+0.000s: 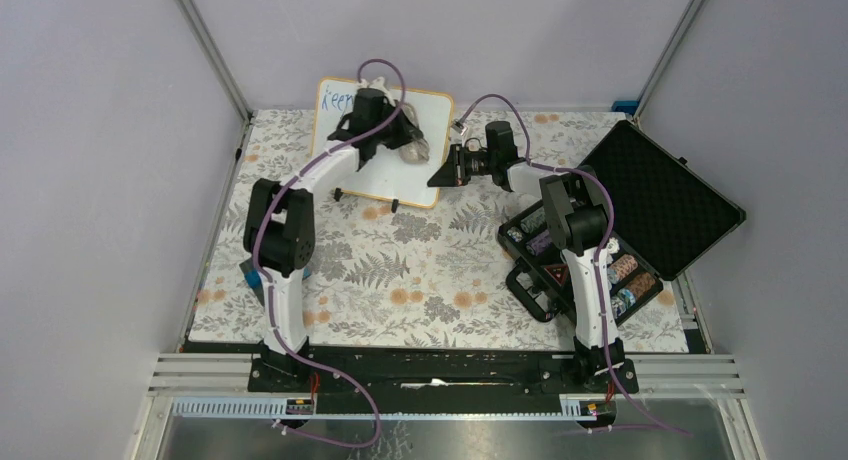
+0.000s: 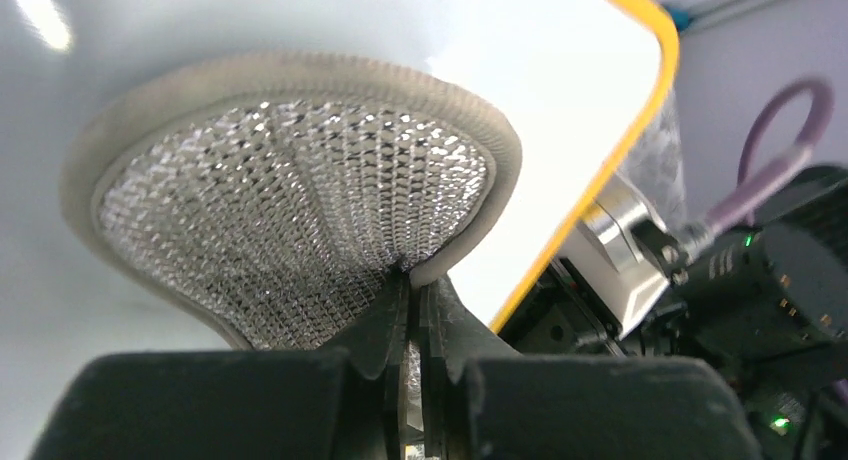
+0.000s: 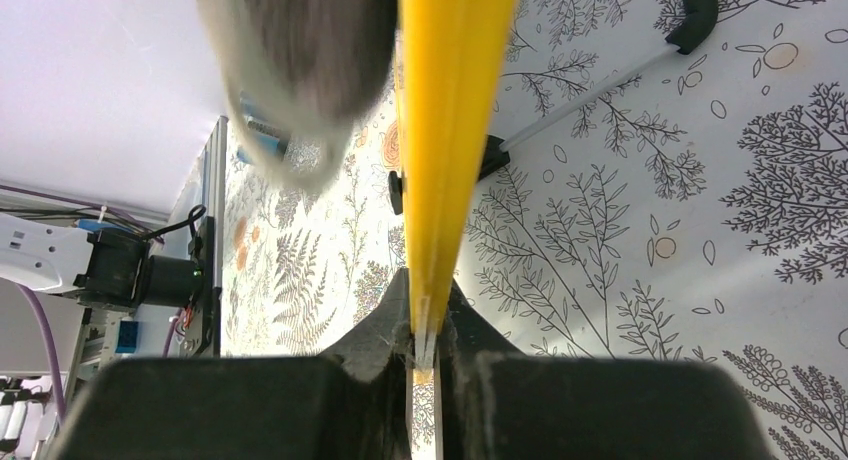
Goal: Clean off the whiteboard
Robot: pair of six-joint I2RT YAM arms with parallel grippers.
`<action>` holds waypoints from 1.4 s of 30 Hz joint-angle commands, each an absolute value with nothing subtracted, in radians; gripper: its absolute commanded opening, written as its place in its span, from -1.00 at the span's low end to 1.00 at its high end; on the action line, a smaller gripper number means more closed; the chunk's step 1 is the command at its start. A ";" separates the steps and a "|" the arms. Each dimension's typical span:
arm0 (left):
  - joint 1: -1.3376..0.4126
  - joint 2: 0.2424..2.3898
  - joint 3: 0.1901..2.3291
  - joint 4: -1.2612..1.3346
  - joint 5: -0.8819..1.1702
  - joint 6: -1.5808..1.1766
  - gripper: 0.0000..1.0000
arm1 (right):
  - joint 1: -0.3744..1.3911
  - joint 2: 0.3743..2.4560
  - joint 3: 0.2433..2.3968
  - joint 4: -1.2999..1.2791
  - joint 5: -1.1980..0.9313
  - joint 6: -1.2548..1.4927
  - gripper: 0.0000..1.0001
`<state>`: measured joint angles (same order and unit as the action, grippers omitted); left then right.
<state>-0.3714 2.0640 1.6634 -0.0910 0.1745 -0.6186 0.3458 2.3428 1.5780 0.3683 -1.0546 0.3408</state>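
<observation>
The whiteboard (image 1: 372, 183) stands tilted at the back of the table, with blue handwriting (image 1: 337, 101) at its upper left. My left gripper (image 1: 412, 146) is shut on a round silvery mesh pad with a grey rim (image 2: 290, 200), pressed against the board's white face (image 2: 560, 70) near its right edge. Its closed tips show in the left wrist view (image 2: 415, 280). My right gripper (image 1: 440, 174) is shut on the board's orange-yellow frame (image 3: 450, 130) at the right edge, its tips (image 3: 425, 302) clamping it. The pad (image 3: 300, 40) shows blurred there.
An open black foam-lined case (image 1: 660, 195) lies at the right, its tray (image 1: 590, 265) filled with small items. The board's black feet (image 3: 700, 5) rest on the floral tablecloth (image 1: 420, 270). Metal frame posts and walls stand close behind the board.
</observation>
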 commanded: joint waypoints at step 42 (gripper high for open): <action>-0.197 2.144 1.578 0.473 0.096 -0.867 -1.00 | 0.419 2.392 1.831 -0.220 -1.098 -0.087 -1.00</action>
